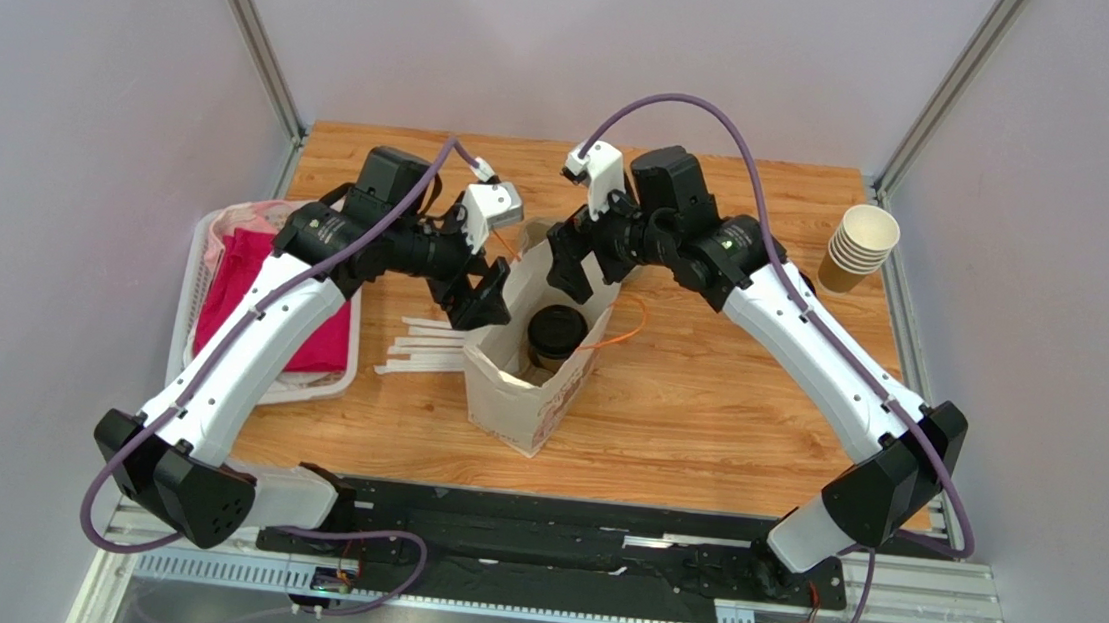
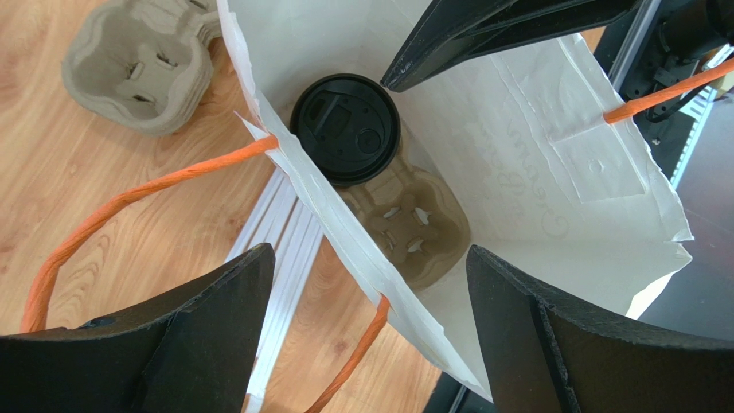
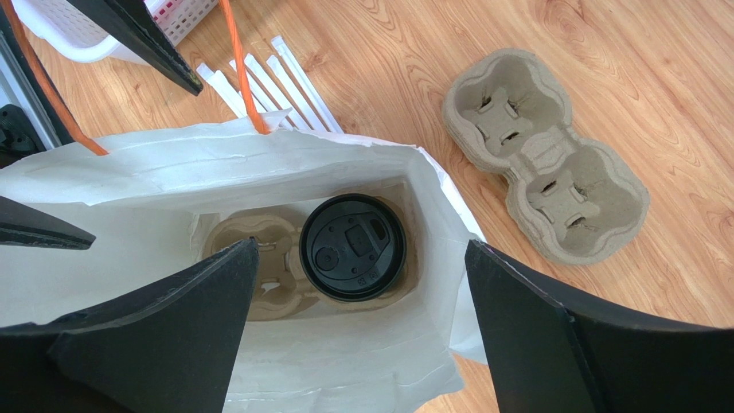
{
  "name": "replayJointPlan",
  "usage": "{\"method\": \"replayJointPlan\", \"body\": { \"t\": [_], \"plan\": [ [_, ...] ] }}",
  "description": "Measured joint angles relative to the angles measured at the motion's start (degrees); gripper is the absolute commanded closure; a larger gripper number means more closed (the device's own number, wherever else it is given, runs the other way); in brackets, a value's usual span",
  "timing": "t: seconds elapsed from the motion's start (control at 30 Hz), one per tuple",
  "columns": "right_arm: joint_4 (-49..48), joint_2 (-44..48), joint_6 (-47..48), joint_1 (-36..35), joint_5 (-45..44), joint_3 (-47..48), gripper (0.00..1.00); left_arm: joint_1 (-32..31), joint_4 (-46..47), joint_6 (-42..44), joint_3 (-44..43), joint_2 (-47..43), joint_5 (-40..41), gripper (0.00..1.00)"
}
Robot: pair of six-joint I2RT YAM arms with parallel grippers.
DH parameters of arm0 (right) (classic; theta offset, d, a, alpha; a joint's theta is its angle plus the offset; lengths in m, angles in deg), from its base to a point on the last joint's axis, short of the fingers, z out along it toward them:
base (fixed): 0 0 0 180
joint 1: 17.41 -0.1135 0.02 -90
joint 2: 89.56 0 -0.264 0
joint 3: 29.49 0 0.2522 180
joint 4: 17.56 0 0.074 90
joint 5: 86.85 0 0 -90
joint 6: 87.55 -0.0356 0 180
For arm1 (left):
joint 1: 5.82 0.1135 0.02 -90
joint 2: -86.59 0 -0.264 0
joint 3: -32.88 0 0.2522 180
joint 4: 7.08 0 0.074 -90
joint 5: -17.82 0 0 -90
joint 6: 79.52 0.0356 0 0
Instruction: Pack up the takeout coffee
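— Could any writing be read?
— Hardly; faint cursive lettering (image 2: 521, 168) showed through one wall of the white paper bag (image 3: 258, 172), reversed and too pale to make out; a reddish print (image 1: 549, 409) on the bag's outer face was too small in the top view; the lid bore moulded marks, none legible.
— And the left claw (image 2: 366, 262)?
— Released, its jaws spread wide, grasping nothing; it hung over the bag's mouth with one bag wall running between its fingers; one finger was above the wooden bench (image 1: 717, 416) and the white paper-wrapped sticks (image 3: 276, 82), the other above the bag's inside; whether either touched the paper I could not tell.
— The right claw (image 3: 360, 249)?
— Equally wide and empty; one finger was over the bag's interior, the other past the bag's edge, above the bench.
— Where was the takeout coffee (image 2: 345, 127)?
— The tan paper cup with its round black plastic lid stood upright inside the bag, seated in one well of a grey-brown moulded pulp cup carrier (image 2: 418, 228) lying on the bag's floor.
— What else?
— An orange twisted-paper handle (image 2: 129, 200) looped out over the bench; a second pulp carrier (image 3: 544, 153) lay on the bench near the bag; a stack of cream paper cups (image 1: 860, 248) stood near the far right corner; a white plastic basket (image 1: 194, 280) holding pink cloth (image 1: 238, 299) sat at the left edge.
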Motion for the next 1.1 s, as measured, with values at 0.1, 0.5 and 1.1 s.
{"method": "replayJointPlan", "body": {
  "t": [0.1,0.5,1.1],
  "plan": [
    [-0.02,0.0,0.0,0.11,0.28,0.0,0.04,-0.24,0.17,0.46,-0.55,0.13,0.59,0.1],
    [-0.02,0.09,0.28,0.81,1.01,0.0,0.04,-0.35,6.32,-1.51,-0.44,-0.52,1.22,0.12],
    [0.0,0.52,0.55,1.44,1.86,-0.02,0.04,0.55,20.37,-10.84,9.51,-6.23,-1.68,0.12]
  ]
}}
